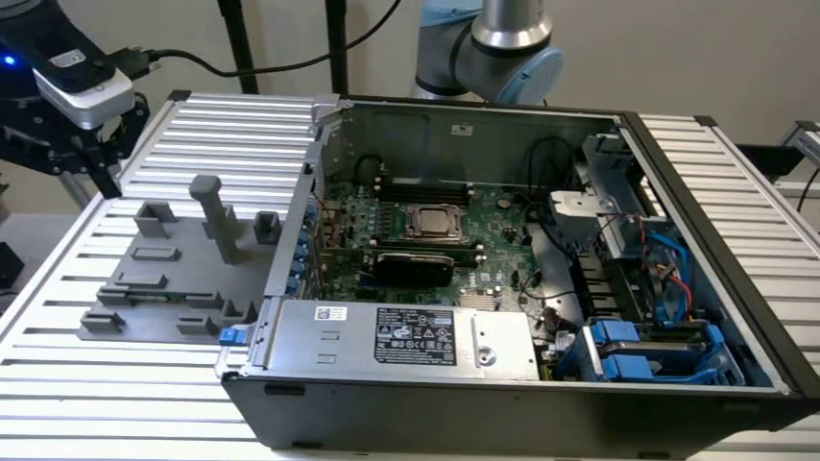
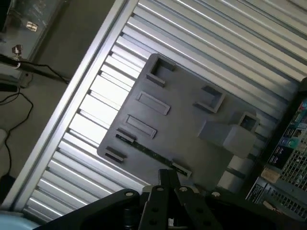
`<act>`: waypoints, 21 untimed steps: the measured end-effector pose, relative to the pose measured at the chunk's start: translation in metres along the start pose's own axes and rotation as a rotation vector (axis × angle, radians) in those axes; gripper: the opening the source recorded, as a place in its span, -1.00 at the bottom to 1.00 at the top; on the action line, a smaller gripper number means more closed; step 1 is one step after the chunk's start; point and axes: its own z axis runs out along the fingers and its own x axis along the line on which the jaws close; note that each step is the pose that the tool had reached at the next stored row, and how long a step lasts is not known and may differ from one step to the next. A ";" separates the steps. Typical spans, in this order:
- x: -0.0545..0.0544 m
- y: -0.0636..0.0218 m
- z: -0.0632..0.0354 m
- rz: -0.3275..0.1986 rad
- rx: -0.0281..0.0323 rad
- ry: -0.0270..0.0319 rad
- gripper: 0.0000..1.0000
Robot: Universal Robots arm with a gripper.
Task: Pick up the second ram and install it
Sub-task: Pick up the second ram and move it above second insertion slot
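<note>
One arm: poised over grey fixture (image 2: 187, 134), wrist angled down
Gripper (image 2: 167, 174): pressed together, empty, above second ram (image 2: 148, 152)
Slot: second ram standing on its long edge inside

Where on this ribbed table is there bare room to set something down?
Bare slats of the table lie on the near side of the grey holder tray and behind it. Another strip runs beside the computer case at the exterior view's right. Inside the case, the motherboard and cables crowd everything.
</note>
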 end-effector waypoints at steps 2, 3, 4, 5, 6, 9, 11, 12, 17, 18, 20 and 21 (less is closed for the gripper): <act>0.000 0.0000 0.0006 -0.035 -0.0006 0.0018 -0.79; 0.000 0.0000 0.0010 -0.053 -0.0009 0.0025 -0.79; 0.000 0.0000 0.0014 -0.070 -0.0012 0.0034 -0.79; 0.000 0.0000 0.0018 -0.088 -0.0014 0.0042 -0.79; 0.000 0.0001 0.0023 -0.107 -0.0018 0.0051 -0.79; 0.001 0.0001 0.0033 -0.161 -0.0027 0.0079 -0.79; 0.001 0.0001 0.0039 -0.197 -0.0033 0.0095 -0.79; 0.001 0.0002 0.0041 -0.216 -0.0036 0.0105 -0.79; 0.001 0.0001 0.0054 -0.306 -0.0051 0.0149 -0.79; 0.001 0.0000 0.0057 -0.324 -0.0054 0.0157 -0.79; 0.001 0.0000 0.0061 -0.360 -0.0060 0.0174 -0.79; 0.001 0.0000 0.0064 -0.379 -0.0063 0.0184 -0.79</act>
